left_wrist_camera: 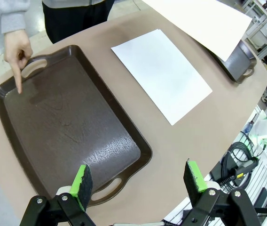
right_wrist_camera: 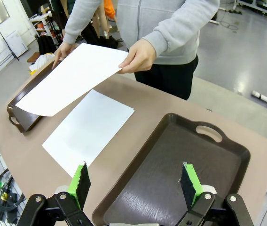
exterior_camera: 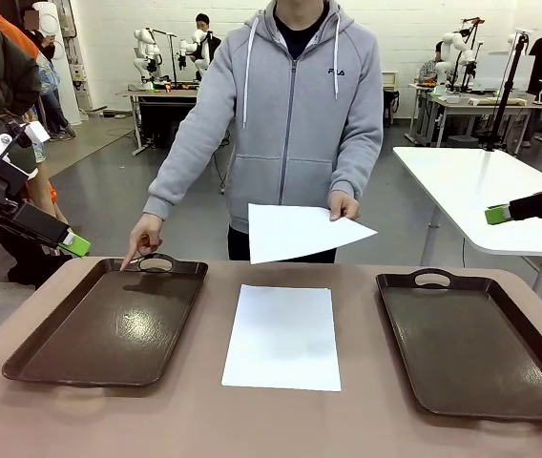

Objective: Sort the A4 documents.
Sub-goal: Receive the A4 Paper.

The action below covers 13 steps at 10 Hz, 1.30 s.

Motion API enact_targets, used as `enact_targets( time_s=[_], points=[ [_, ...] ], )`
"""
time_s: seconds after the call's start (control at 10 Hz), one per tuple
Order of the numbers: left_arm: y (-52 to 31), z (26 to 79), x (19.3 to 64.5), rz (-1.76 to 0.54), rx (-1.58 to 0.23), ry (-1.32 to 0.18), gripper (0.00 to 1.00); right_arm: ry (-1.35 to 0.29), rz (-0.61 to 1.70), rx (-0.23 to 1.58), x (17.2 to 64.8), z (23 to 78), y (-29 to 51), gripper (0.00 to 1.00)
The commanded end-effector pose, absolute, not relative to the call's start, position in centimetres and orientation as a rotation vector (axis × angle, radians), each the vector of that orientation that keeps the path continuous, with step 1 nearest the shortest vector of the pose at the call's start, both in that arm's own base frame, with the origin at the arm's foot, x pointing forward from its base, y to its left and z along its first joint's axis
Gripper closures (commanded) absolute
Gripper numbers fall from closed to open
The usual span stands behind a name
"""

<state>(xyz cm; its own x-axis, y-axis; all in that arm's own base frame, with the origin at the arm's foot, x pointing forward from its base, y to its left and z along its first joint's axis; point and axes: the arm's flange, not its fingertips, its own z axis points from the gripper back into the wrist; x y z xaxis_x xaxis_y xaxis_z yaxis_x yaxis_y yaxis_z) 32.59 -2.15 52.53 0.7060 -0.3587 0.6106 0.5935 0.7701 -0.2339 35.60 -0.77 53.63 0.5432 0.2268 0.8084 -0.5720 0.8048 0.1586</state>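
One white A4 sheet (exterior_camera: 282, 336) lies flat on the table between two dark brown trays. A second sheet (exterior_camera: 302, 231) is held in the air by the person's hand (exterior_camera: 343, 204) above the table's far edge. The person's other hand (exterior_camera: 143, 239) points a finger into the left tray (exterior_camera: 109, 324) near its far handle. My left gripper (left_wrist_camera: 140, 178) is open and empty, high over that tray's near end. Over the near part of the right tray (right_wrist_camera: 171, 169) my right gripper (right_wrist_camera: 134, 182) hangs open, with nothing between its fingers.
The right tray (exterior_camera: 476, 343) holds nothing, and the left tray holds only the pointing finger. The person in a grey hoodie (exterior_camera: 285, 114) stands at the far side. A white table (exterior_camera: 481, 191) stands behind on the right. Cables (left_wrist_camera: 234, 162) lie beside the table edge.
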Motion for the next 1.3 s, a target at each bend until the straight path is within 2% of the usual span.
enact_targets(
  time_s=[0.0, 0.4, 0.9, 1.2],
  points=[
    [-3.2, 51.7, 33.4, -0.552, -0.504, -0.560, 0.00, -0.879, 0.504, 0.441, 35.6, 53.6, -0.8, 0.00],
    [-3.4, 51.1, 34.7, -0.504, -0.522, -0.542, 0.00, -0.879, 0.504, 0.441, 35.6, 53.6, -0.8, 0.00],
    [-8.5, 43.1, 45.1, -0.160, -0.889, -0.320, 0.00, -0.879, 0.504, 0.441, 35.6, 53.6, -0.8, 0.00],
    [-12.1, 41.9, 48.3, -0.059, -1.040, -0.310, 0.00, -0.879, 0.504, 0.441, 35.6, 53.6, -0.8, 0.00]
  ],
)
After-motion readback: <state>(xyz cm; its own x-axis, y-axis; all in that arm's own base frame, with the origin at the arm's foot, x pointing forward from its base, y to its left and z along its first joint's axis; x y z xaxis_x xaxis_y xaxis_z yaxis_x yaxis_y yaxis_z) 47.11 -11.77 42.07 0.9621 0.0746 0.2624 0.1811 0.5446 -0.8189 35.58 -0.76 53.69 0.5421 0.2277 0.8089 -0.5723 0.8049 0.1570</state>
